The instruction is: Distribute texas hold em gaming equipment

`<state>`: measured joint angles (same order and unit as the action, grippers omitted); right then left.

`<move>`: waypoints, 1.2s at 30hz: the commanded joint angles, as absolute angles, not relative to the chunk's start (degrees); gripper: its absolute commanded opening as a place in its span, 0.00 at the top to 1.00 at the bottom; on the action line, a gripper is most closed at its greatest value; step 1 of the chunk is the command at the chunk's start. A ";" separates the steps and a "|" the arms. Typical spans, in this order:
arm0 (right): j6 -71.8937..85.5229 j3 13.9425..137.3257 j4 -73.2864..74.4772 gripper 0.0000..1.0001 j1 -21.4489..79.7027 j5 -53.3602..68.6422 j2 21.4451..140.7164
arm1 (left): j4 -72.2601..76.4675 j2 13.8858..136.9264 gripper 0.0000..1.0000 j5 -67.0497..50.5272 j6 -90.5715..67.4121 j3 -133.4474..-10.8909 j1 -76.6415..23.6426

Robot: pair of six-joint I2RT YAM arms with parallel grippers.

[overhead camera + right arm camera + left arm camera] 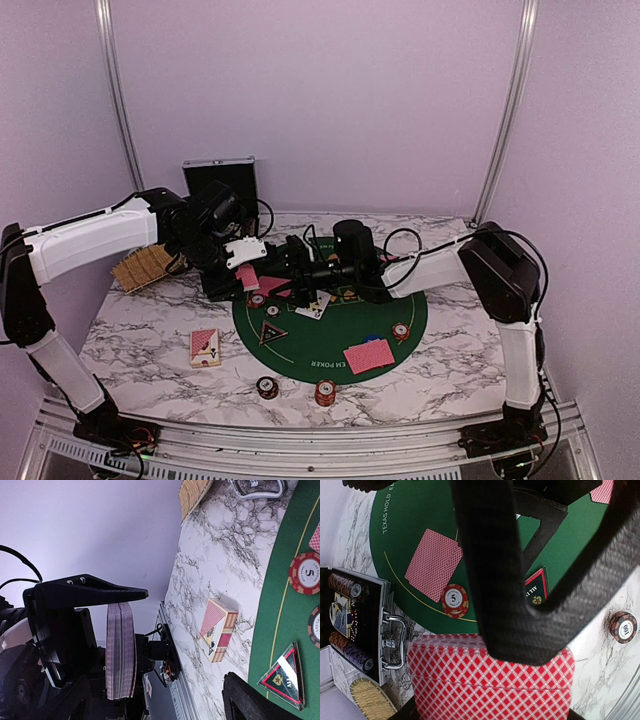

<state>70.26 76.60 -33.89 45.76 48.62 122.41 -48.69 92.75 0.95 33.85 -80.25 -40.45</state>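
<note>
Plainly, left hand (243, 268) clamps the red-backed card deck (490, 685) while right hand (297, 275) hangs released nearby.

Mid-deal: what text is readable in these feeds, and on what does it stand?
"TEXAS HOLD E", cut off: green mat.
"EM POKER": same mat, overhead view.
"5": red-white chip.
"ALL I", cut off: triangular button.
Dark chip: number too blurred.
Card box: print unreadable.

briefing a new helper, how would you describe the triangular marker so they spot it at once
Find the round green mat on the marble table. On its left part, just nearer the front edge than two round chips, lies the triangular marker: the only three-cornered piece, black with a red edge.
</note>
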 commanded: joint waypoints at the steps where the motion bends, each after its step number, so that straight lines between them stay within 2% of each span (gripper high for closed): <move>1: 74.43 78.41 -40.26 0.10 47.14 50.04 124.56 | -49.04 93.15 1.00 0.26 33.66 -82.25 -40.24; 24: 80.40 85.28 -45.88 0.08 49.50 50.54 129.77 | -49.04 93.55 1.00 0.26 33.46 -81.87 -40.34; 36: 85.19 93.32 -48.50 0.07 51.82 51.67 137.13 | -49.03 93.74 1.00 0.26 33.41 -82.52 -40.34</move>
